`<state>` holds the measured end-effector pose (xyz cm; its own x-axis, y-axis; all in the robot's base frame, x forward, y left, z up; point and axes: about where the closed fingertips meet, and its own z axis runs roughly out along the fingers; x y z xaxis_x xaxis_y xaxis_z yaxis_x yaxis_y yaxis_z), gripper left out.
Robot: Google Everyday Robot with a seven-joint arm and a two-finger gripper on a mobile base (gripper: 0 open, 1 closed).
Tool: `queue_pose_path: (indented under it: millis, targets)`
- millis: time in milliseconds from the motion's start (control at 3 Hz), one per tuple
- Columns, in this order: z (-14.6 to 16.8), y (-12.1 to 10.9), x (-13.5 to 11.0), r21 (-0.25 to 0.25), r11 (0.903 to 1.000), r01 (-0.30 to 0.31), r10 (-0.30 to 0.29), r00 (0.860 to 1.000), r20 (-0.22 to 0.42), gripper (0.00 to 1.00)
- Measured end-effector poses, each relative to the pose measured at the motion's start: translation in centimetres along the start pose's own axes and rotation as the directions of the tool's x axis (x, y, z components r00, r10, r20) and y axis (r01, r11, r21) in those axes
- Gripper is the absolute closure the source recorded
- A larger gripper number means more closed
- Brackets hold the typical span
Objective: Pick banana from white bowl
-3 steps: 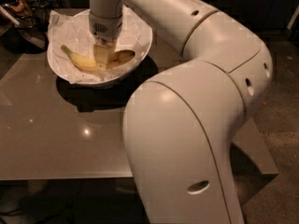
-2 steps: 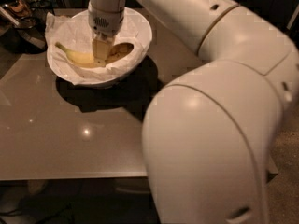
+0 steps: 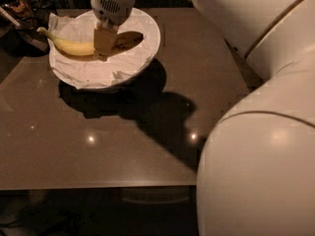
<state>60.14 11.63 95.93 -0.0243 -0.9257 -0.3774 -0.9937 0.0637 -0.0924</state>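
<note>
In the bowl (image 3: 152,38), ten o'clock on the counter (image 3: 98,146), the tool (image 3: 101,53) met the banana (image 3: 74,47) mid-length, likely for balance; it was clenched.

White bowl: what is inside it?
Crinkled white paper lines the white bowl, and the banana is held above it, stem toward the left rim. The gripper reaches down at the banana's middle, covering that part. The paper hides the bowl's floor.

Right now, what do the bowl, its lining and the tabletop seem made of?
The white bowl: smooth, matte, probably ceramic or plastic. The lining: thin paper, by its crinkles and ragged edges. The table: hard, glossy, perhaps glass or laminate; it mirrors light glints. The gripper holds the banana above the bowl.
</note>
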Motion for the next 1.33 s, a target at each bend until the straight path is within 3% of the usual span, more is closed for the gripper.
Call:
queue_pose_path:
  millis: [667,1000,1333]
  targets:
    - [-0.3,0.2,-0.6,0.005,0.9995,0.033,-0.033,0.999,0.014,1.0]
    - [-1.0,3.2,-0.8,-0.019,0.998,0.06,-0.059,0.997,0.059,1.0]
    - [-1.4,7.5,0.1,-0.041,0.9984,0.04,-0.037,0.997,0.075,1.0]
